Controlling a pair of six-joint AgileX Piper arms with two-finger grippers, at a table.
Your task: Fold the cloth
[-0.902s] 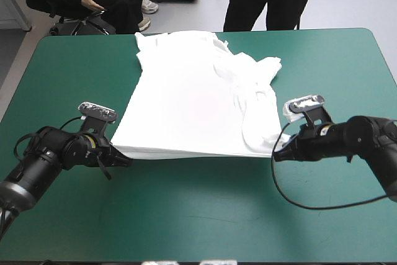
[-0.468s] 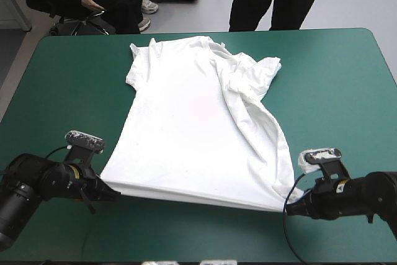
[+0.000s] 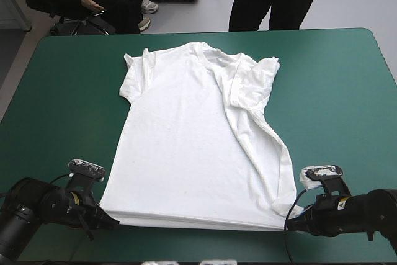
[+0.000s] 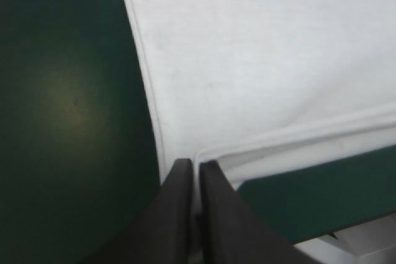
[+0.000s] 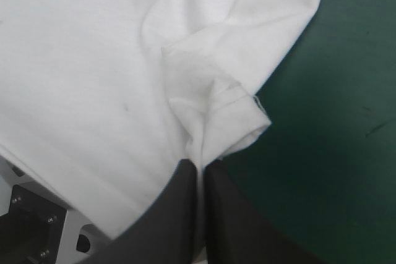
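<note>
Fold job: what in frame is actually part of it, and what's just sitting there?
In the job:
- T-shirt, white, spread flat
- left gripper, shut on a hem corner
- right gripper, shut on the other hem corner

Just there:
- teal-green cover, only the surface underneath

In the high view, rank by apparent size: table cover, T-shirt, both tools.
1. Teal-green table cover
2. White short-sleeved T-shirt
3. Black-fingered left tool and right tool: look alike, unranked.

Teal-green cover (image 3: 335,91) — across the table (image 3: 62,79)
</note>
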